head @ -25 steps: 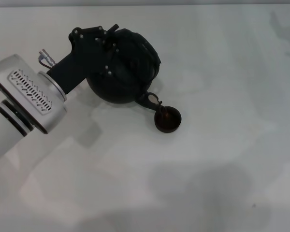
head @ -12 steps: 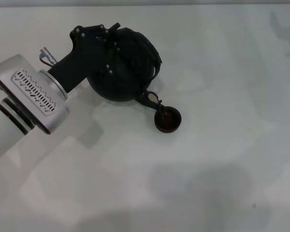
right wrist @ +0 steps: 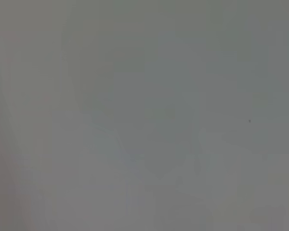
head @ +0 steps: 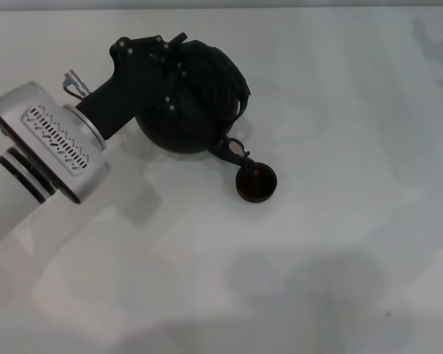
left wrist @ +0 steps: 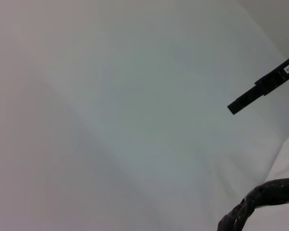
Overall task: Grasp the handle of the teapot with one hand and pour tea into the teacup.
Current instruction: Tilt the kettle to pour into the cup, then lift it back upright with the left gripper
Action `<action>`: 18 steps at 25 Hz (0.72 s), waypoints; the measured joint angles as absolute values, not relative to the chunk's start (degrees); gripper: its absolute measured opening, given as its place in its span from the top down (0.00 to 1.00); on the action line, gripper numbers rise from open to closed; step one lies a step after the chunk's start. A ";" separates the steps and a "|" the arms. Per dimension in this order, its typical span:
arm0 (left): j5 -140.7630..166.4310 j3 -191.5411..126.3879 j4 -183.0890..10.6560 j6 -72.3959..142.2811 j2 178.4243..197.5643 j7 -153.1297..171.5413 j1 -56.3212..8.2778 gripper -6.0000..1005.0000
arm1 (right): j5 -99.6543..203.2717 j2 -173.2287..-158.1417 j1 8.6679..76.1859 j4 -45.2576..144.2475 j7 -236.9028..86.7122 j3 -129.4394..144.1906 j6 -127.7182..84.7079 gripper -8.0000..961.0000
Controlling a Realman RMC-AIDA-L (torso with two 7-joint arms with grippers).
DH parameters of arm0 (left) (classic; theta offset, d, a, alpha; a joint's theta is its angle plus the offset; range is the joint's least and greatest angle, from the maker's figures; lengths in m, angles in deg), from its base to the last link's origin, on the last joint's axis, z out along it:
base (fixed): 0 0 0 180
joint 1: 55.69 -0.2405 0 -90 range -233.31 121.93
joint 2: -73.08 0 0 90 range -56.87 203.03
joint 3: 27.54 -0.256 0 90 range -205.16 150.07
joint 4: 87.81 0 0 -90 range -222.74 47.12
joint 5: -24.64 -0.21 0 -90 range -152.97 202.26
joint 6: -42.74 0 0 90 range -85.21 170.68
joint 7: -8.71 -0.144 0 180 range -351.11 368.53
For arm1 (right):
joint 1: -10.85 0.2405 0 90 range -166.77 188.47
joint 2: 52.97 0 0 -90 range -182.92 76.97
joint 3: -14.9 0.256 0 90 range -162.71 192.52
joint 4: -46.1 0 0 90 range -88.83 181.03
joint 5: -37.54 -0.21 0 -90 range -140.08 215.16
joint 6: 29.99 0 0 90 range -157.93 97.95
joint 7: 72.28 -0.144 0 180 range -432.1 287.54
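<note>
In the head view my left gripper [head: 176, 68] reaches in from the left and is shut on the handle [head: 241, 94] of the matte-black teapot [head: 199, 118]. The pot hangs tilted, its short pale-tipped spout [head: 233, 150] pointing down just above the rim of the small dark teacup [head: 255, 182], which stands on the white table. The left wrist view shows a piece of the dark wrapped handle [left wrist: 260, 195] and a black finger [left wrist: 260, 89] over the table. My right gripper is out of view.
The white tabletop [head: 340, 110] spreads all round the teapot and teacup. A grey shadow [head: 310, 287] lies on the near side. The right wrist view shows only plain table surface [right wrist: 144, 115].
My left arm has shifted very slightly to the right with the teapot. The spout is still at the rim of the teacup. The teacup has not moved.
</note>
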State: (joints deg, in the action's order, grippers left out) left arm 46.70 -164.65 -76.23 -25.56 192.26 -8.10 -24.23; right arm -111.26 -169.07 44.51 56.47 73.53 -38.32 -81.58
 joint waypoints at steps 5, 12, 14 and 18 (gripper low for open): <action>46.70 -164.65 -75.62 -25.18 192.26 -9.69 -24.23 0.89 | -111.26 -169.07 44.51 56.47 73.53 -38.37 -81.58 0.12; 46.82 -164.63 -75.47 -25.11 192.26 -9.29 -24.48 0.89 | -111.26 -169.08 44.51 56.47 73.53 -38.48 -81.58 0.12; 47.04 -164.48 -75.42 -25.11 192.28 -8.52 -24.72 0.89 | -111.26 -169.07 44.51 56.47 73.53 -38.50 -81.58 0.12; 47.26 -164.10 -75.06 -25.03 192.34 -4.82 -25.30 0.90 | -111.26 -169.08 44.51 56.47 73.53 -38.53 -81.57 0.12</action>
